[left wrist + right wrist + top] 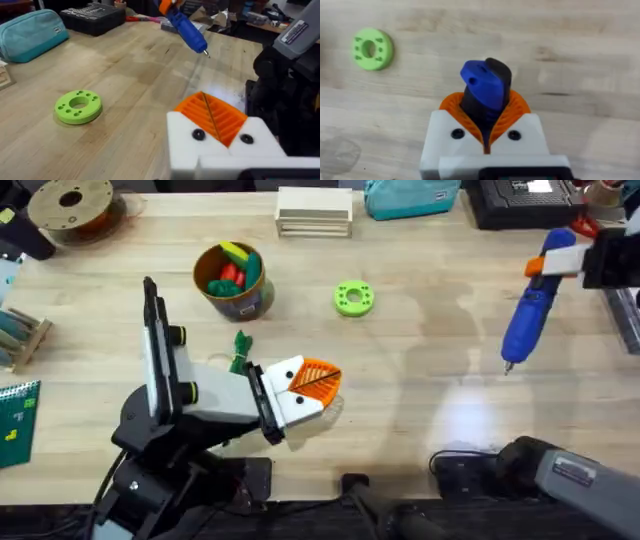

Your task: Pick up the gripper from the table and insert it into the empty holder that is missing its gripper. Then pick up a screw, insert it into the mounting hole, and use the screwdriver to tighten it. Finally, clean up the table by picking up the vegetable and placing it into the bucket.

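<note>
Two arms work over the table [420, 380] in the overhead view. The left tool [318, 380] lies low near the middle of the table, its orange fingers pressed together with nothing between them. Just behind it, toward the bucket [235, 290], a small dark green vegetable [240, 352] lies on the wood. The bucket stands left of centre and holds red, green and yellow toy vegetables. A bright green ring [353, 298] sits to the bucket's right, well apart from it. At the upper right the right tool [560, 262] grips the blue screwdriver [528, 315] by its upper end; the screwdriver hangs tilted, bit pointing down toward the table and off the surface.

From the left wrist, the left tool [212, 115] shows its white mounts and ribbed orange pads closed flat on each other. The green ring [78, 106] lies on the table [130, 75] off to one side. Farther off the screwdriver [185, 27] slants in the air, its thin metal bit clear of the wood.

From the right wrist, the right tool [487, 120] clamps the screwdriver [485, 90] between its orange pads, the blue butt end facing the camera. The green ring [372, 48] rests on the table [570, 60] well away.
</note>
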